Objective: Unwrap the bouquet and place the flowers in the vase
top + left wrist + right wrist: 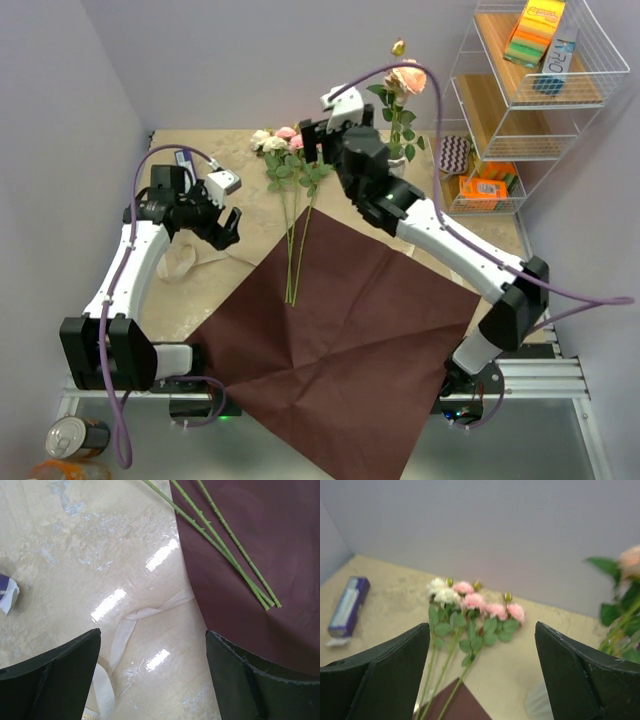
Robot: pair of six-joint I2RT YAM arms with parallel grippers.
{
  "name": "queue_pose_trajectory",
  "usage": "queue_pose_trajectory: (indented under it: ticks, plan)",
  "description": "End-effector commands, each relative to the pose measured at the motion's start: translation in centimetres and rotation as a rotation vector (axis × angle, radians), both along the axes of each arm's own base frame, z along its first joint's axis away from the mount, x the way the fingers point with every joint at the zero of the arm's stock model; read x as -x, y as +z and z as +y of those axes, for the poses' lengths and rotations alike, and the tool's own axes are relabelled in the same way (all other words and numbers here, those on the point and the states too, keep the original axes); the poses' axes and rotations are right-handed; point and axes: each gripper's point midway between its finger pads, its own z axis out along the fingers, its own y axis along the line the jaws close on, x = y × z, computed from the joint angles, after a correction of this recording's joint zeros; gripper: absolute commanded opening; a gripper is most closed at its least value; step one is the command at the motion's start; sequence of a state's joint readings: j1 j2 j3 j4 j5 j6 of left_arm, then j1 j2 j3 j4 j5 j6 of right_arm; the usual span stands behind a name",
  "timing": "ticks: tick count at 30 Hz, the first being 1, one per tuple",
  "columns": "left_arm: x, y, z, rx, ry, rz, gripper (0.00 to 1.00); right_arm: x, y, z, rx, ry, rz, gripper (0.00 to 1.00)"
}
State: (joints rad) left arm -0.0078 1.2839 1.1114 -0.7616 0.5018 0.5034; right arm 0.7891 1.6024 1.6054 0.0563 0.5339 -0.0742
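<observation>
Flowers (287, 168) lie flat on the table (215, 288), blooms toward the back wall, stem ends resting on the maroon paper sheet (350, 340). One peach rose (408, 78) stands upright at back right (its base hidden behind the right arm (450, 240)). The left gripper (152, 635), over the ribbon (120, 635), and the right gripper (481, 627), near the blooms, both gape wide, holding nothing.

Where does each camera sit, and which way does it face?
Top external: above and behind the arms, looking down on the table; both arms, left gripper and right gripper show.
Left wrist: on the left arm, looking down at ribbon, stems and paper; its open fingers at the bottom.
Right wrist: on the right arm, facing the back wall over the flowers; its open fingers show.
Shared: top and left wrist both show stems on paper.
</observation>
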Motion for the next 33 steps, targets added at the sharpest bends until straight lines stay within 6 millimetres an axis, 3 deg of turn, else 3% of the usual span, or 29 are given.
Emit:
queue_pose_trajectory:
  ticks: [1,2,5,6,10,15,17,18,19,21,25,33]
  plan:
    - [-1.6,1.7,0.2,0.013,0.047,-0.044,0.9,-0.8,-10.8,0.6,0.1,-0.073,0.198,0.87]
    - [-1.6,1.7,0.1,0.014,0.044,-0.046,0.9,-1.4,-13.3,1.1,0.135,-0.082,0.237,0.86]
    - [-1.6,2.0,0.0,0.02,0.037,-0.054,0.9,-2.0,-17.1,2.3,0.168,-0.076,0.317,0.85]
    - [-1.6,2.0,0.0,0.02,0.036,-0.057,0.9,-2.4,-19.1,3.2,0.17,-0.069,0.358,0.85]
    - [-1.4,1.7,-0.1,0.019,0.016,-0.053,0.91,-3.4,-23.3,4.8,0.188,-0.055,0.42,0.85]
    - [-1.2,1.3,0.0,0.004,0.003,-0.059,0.9,-5.4,-26.0,5.4,0.112,-0.072,0.473,0.81]
    - [-1.3,1.3,0.1,-0.003,0.003,-0.062,0.9,-6.0,-28.1,5.3,0.117,-0.08,0.515,0.78]
    - [-1.2,1.2,0.2,-0.009,0.002,-0.06,0.9,-6.5,-27.9,5.6,0.098,-0.082,0.514,0.77]
    - [-1.1,1.0,0.2,-0.011,-0.001,-0.057,0.9,-6.6,-29.6,5.4,0.118,-0.094,0.543,0.75]
    - [-1.0,0.7,0.3,-0.016,0.001,-0.052,0.9,-7.0,-29.7,6.0,0.105,-0.096,0.547,0.73]
    - [-1.0,0.4,0.3,-0.021,-0.002,-0.051,0.89,-7.5,-32.0,6.0,0.103,-0.129,0.58,0.7]
    - [-1.5,1.5,0.4,-0.025,0.005,-0.089,0.89,-7.8,-35.3,6.1,0.126,-0.147,0.619,0.65]
